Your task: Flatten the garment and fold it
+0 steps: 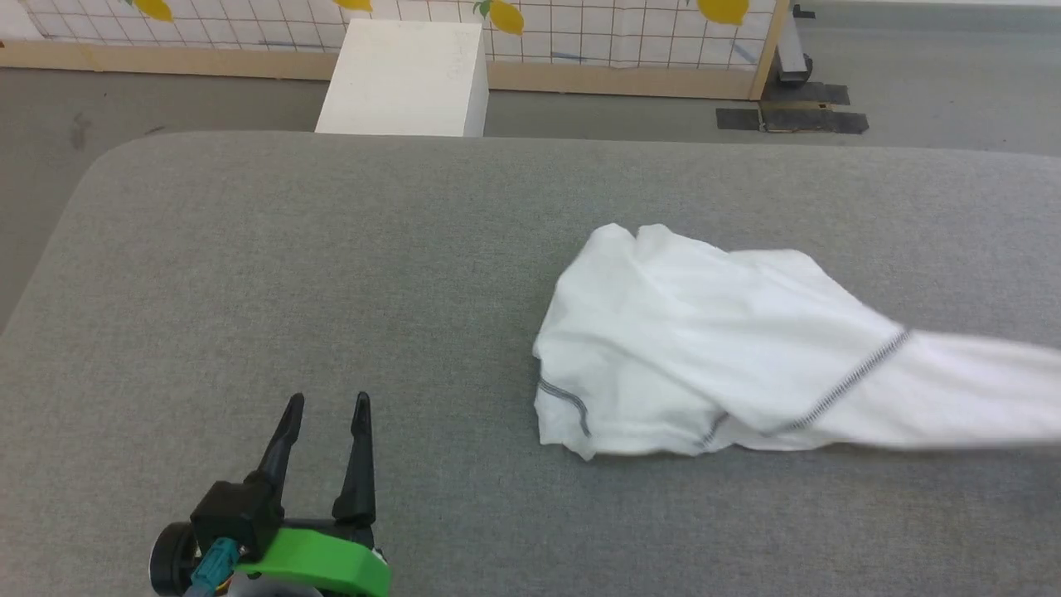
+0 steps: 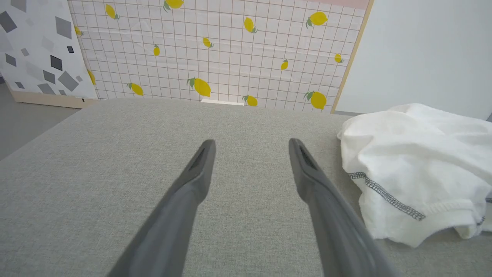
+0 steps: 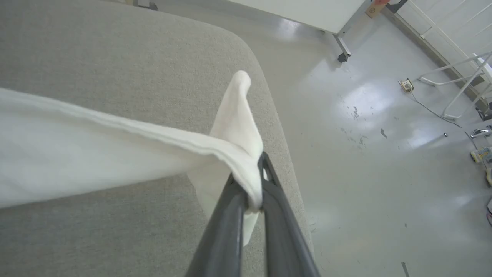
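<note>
The flattening step is in hand: the right claw (image 3: 255, 184) is clamped on what looks like the sleeve end of the shirt (image 1: 704, 340), which lies bunched on the desk (image 1: 331, 249). The left claw (image 1: 328, 400) gapes empty nearby and should probably take the crumpled hem next.

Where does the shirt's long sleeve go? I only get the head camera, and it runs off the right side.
Observer: The right gripper is shut on the shirt, pinching the end of that sleeve.
Operator: Is it lying flat there?
Observer: No, it is stretched in the air above the table, near a rounded corner.
Operator: What's past that corner?
Observer: Shiny grey floor with a thin cable on it.
Operator: What does the other hand look at?
Observer: The open left gripper faces a lemon board, and a panel with grey squares stands left of it.
</note>
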Controlling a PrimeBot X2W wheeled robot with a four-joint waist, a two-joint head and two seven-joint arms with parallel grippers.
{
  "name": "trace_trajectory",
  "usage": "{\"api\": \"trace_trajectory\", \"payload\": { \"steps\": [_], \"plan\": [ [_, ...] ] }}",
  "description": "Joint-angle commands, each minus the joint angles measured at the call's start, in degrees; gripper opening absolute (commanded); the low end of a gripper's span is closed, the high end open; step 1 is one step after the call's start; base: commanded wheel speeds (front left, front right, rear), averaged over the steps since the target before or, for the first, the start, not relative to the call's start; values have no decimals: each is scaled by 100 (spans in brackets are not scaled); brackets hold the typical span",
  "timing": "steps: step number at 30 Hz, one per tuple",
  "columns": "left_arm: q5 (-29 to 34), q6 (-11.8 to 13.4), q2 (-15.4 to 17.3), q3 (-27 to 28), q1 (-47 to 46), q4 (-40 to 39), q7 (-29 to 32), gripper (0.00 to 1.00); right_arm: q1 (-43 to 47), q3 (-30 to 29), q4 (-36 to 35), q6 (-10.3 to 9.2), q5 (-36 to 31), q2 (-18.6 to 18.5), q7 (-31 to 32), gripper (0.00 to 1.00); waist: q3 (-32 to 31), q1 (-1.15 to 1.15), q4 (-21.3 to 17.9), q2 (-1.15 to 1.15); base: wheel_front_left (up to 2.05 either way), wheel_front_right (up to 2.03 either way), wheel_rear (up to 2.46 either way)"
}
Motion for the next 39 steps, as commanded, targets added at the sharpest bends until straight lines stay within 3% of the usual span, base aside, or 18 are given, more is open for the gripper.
{"api": "trace_trajectory", "payload": {
  "steps": [1, 2, 3, 9, 14, 18, 23, 28, 33, 34, 36, 39],
  "plan": [
    [27, -37, -16, 14, 86, 33, -22, 100, 110, -79, 134, -10, -88, 106, -139, 9, -3, 0, 42, 0, 0, 0, 0],
    [39, -43, -8, 16, 96, 49, -22, 100, 171, -182, 261, -10, -142, 185, -287, 49, -8, 0, 59, 0, 0, 0, 0],
    [45, -48, -4, 17, 102, 59, -22, 100, 212, -245, 368, -10, -195, 247, -393, 100, -15, 0, 69, 0, 0, 0, 0],
    [49, -62, 30, 30, 136, 128, -22, 100, 91, -108, 724, -10, -281, 535, -1044, 100, -108, 0, 77, 0, 0, 0, 0],
    [47, -55, 22, -14, 167, 144, -22, 100, -330, 660, 417, -10, 131, 593, -1148, 100, -193, 0, 23, 0, 0, 0, 0],
    [41, -64, 3, -61, 141, 124, -22, 100, -418, 1393, 207, -10, 643, 541, -751, 100, -129, 0, 52, 0, 0, 0, 0],
    [19, -79, -23, -83, 52, 85, -22, 100, -350, 2056, 229, -10, 1265, 406, 324, 100, 155, 0, 153, 0, 0, 0, 0],
    [11, -87, -49, -74, -93, 76, -22, 100, -214, 2270, 376, -10, 1425, 244, 1271, 100, 449, 0, 286, 0, 0, 0, 0],
    [17, -103, -68, -51, -216, 76, -22, 100, -199, 2191, 570, -10, 1347, 287, 1554, 100, 652, 0, 356, 0, 0, 0, 0],
    [20, -106, -73, -44, -237, 75, -22, 100, -221, 2125, 609, -10, 1283, 323, 1528, 49, 684, 0, 362, 0, 0, 0, 0],
    [27, -110, -76, -28, -267, 77, -22, 100, -267, 2059, 651, -10, 1142, 359, 1436, 0, 716, 0, 362, 0, 0, 0, 0],
    [42, -114, -85, -7, -316, 89, -22, 100, -382, 1929, 680, -10, 900, 421, 1214, 0, 745, 0, 327, 0, 0, 0, 0]
  ]
}}
